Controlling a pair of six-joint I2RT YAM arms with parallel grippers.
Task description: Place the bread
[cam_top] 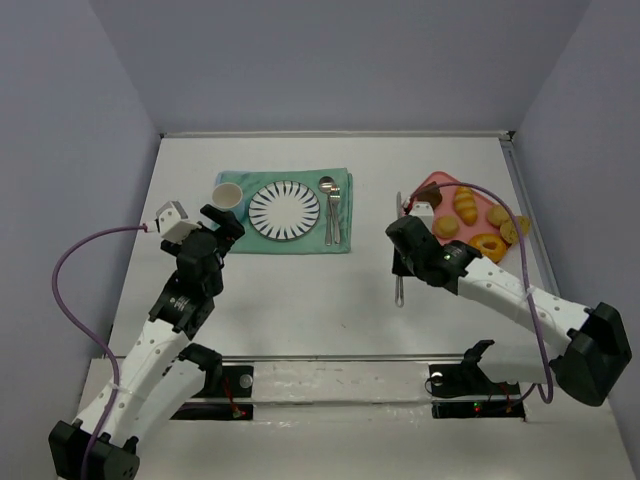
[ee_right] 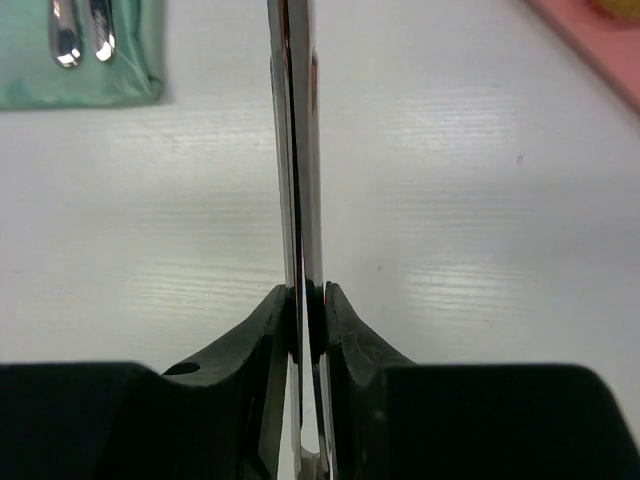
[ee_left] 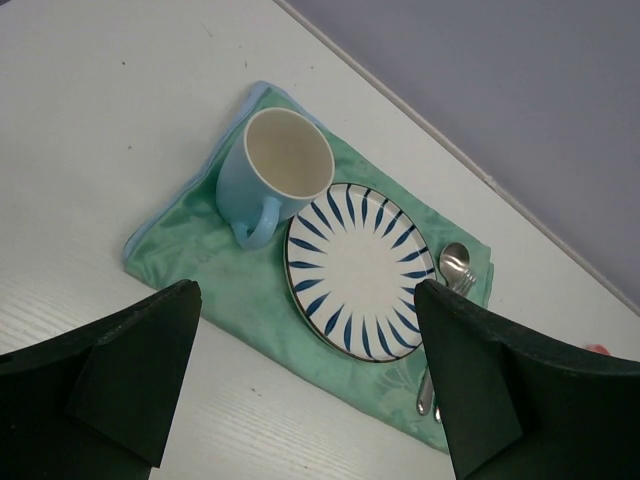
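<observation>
The left hand (cam_top: 224, 220) is held open above the green mat (ee_left: 200, 270), with nothing grasped. The plate (ee_left: 360, 270) beside the mug (ee_left: 275, 170) could be clipped if the hand were lowered. The right hand (ee_right: 305, 322) is clenched on thin metal tongs (ee_right: 297, 150). Gripped edge-on, they could twist or slip when swung. The bread (cam_top: 465, 203) lies on the pink tray (cam_top: 428, 184), far right. The tongs' tips are cut off, and it cannot be told whether they are clear of the worktop (ee_right: 480, 230).

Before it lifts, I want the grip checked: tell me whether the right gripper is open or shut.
Shut. The right gripper clamps the metal tongs, its fingers pressing both blades together.
</observation>
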